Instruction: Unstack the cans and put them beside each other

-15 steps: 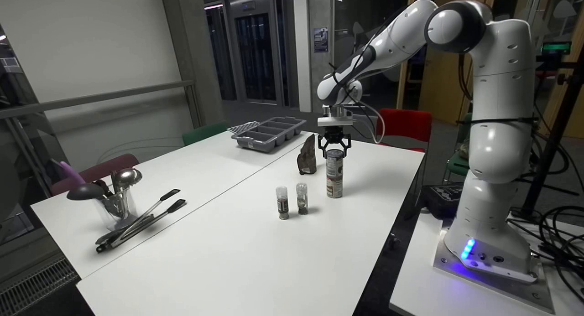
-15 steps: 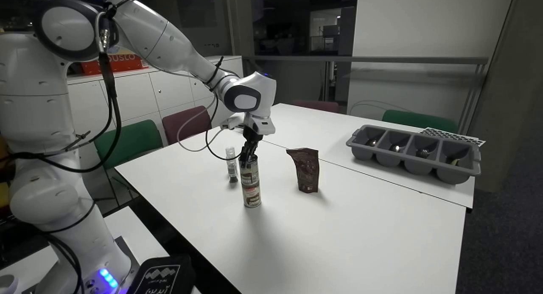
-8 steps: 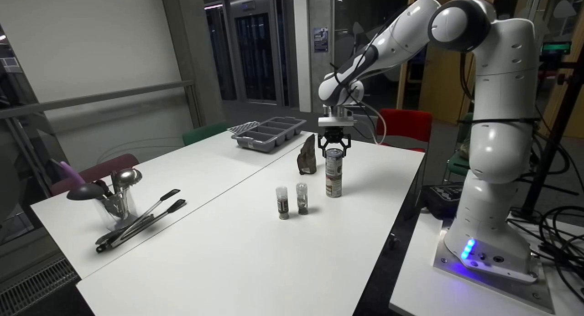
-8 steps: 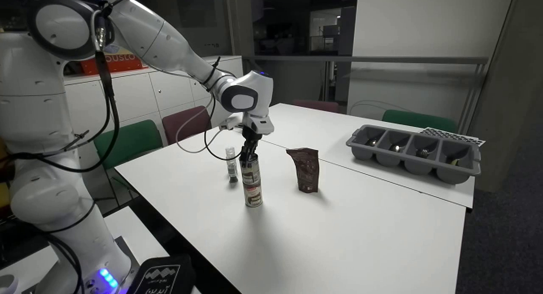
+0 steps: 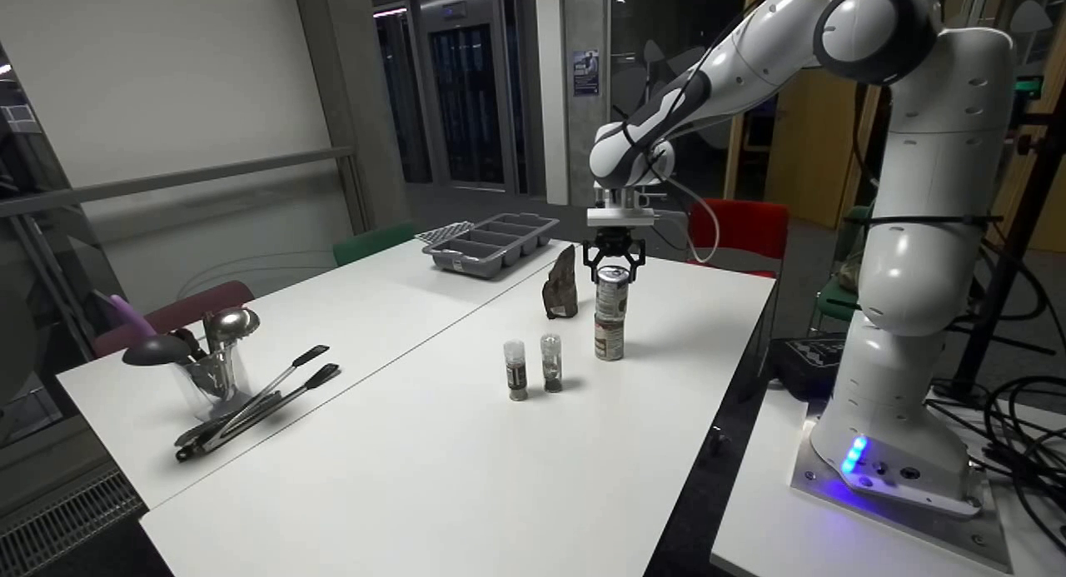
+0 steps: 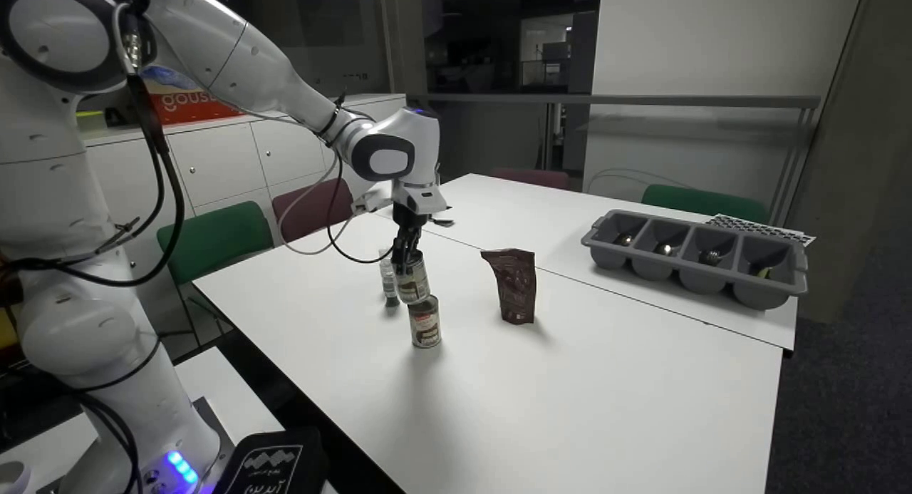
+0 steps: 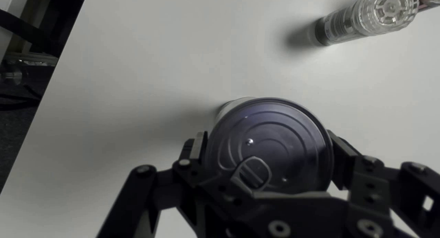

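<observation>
Red box [image 6: 191, 109] read "gous", remainder hidden. Upper can [image 6: 413, 283] and lower can [image 6: 425, 324] bore printed labels, too small to read. Both cylindrical; upper had a ridged metal top with ring pull. Gripper [image 5: 614, 276] held the upper can, jaws parted, pressed to opposite sides. Lower can stood upright on the smooth white table [image 6: 605, 394]. Versus half a second earlier, upper can was tilted and shifted off-line; contact between cans unclear.

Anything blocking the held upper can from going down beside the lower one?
Only the lower can itself: the upper can in the gripper looks offset but partly over it, so it likely must move sideways before lowering. Nothing else visible is in the way; the clear-topped bottles and brown pouch stand apart from both cans.
</observation>
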